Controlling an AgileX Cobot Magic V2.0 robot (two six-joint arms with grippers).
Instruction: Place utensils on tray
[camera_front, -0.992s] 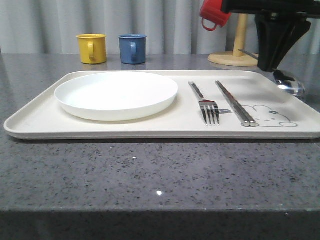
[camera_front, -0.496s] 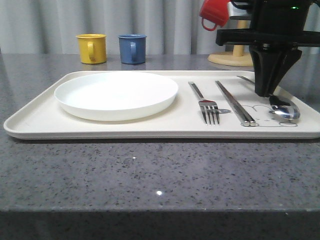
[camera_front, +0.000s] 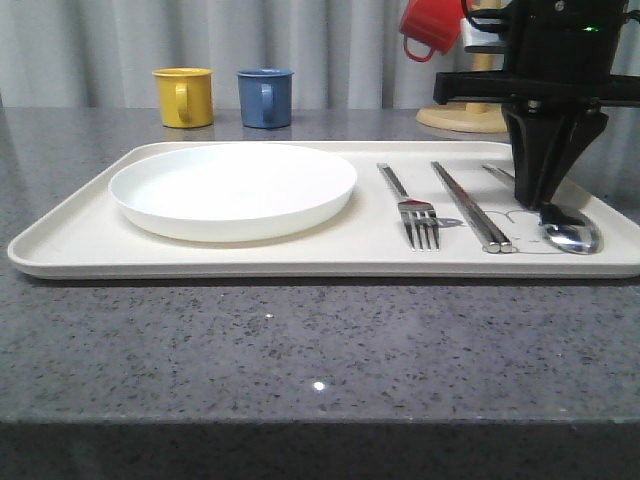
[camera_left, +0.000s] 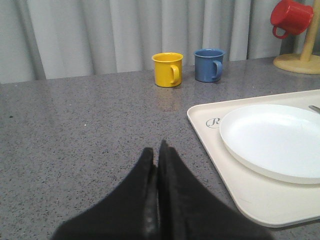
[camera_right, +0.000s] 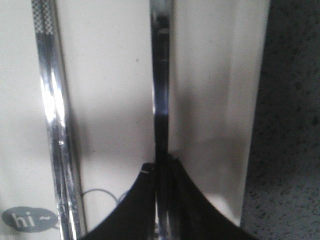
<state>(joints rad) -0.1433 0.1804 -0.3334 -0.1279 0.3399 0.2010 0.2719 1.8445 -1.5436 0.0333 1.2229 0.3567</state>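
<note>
From the front, a speckled grey table (camera_front: 300, 340) stands before pale curtains (camera_front: 330, 45), and the right pincer (camera_front: 543, 205) pinches the spoon (camera_front: 570, 235) handle above the cream tray (camera_front: 70, 240), with the chopsticks (camera_front: 470, 205) just to its left and the fork (camera_front: 410, 205) beyond those. From the left wrist, the left pincer (camera_left: 156, 165) hangs pressed together over bare table, the tray's corner to its right showing a script "R". From the right wrist, the spoon's handle runs straight out from the tips, and a grey "hi~" bubble (camera_right: 27, 219) is printed beside the chopsticks.
</note>
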